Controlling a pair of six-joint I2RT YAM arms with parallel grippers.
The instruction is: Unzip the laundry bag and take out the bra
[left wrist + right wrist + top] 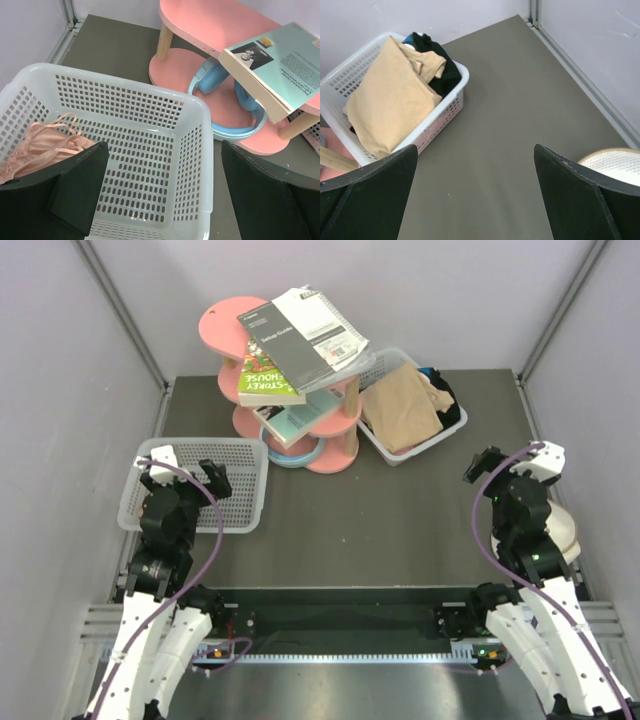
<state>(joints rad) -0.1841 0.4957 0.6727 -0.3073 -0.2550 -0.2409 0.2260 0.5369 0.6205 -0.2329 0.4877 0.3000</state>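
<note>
The right tool (pixel 475 147) and left tool (pixel 164 144) are both gaping, gripping nothing. The laundry bag (pixel 616 164) is lying on the bench (pixel 510 100) at the right tool's lower right, partly hidden behind its finger. No zip or bra is showing. Probably best: swinging the right tool rightward and down, searching the rim for the zip pull, and bringing the left tool off the white basket (pixel 192 160) to pin the pouch.

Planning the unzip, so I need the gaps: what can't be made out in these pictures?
Laundry bag: top view, mostly behind the right arm; right wrist view, cut off by a finger and frame edge. Zipper unseen.
Bra: in no view.
Pink garment: left wrist view, partly behind a finger.
</note>
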